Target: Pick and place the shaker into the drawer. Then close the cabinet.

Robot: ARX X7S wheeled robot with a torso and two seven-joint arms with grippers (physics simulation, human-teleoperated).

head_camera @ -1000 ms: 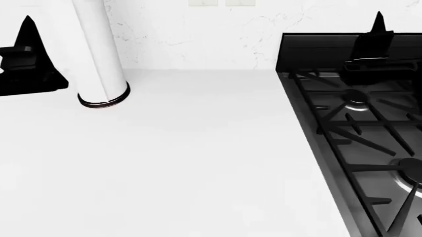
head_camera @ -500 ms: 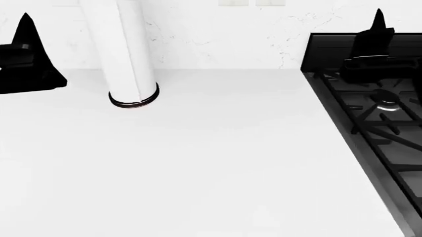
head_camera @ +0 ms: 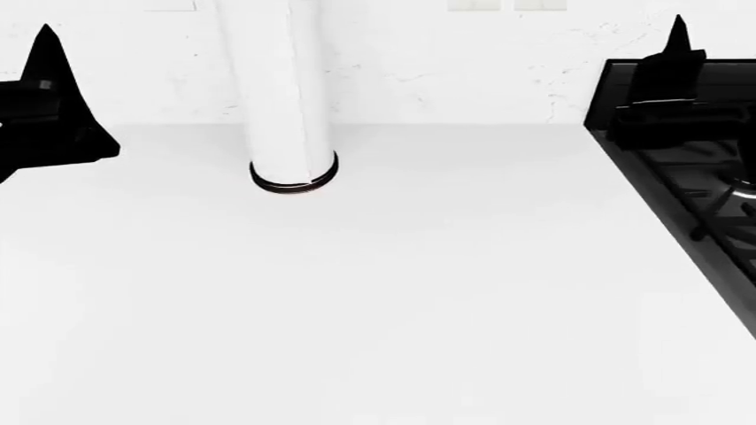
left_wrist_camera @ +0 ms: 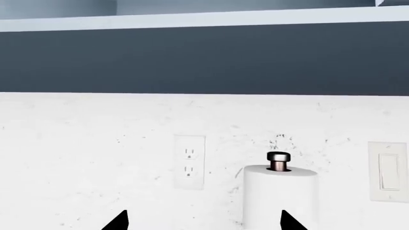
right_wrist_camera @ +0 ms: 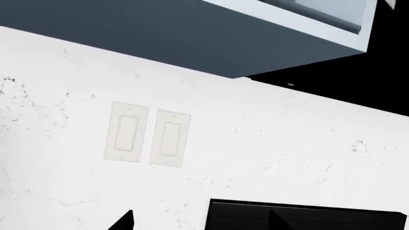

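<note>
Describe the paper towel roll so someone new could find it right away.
Start at the white counter against the speckled wall, left of the black stove. The paper towel roll stands upright on a dark-ringed base. It is the only tall white cylinder there.

Paper towel roll (head_camera: 287,88) upright on white counter (head_camera: 354,292), left of centre; black stove (head_camera: 697,195) at right; wall switches (right_wrist_camera: 148,134).

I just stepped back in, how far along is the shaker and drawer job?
Nothing looks done. No shaker or drawer is in view. The left gripper and right gripper hang empty above the counter, near the paper towel roll and stove. Picking, placing and closing all remain.
</note>
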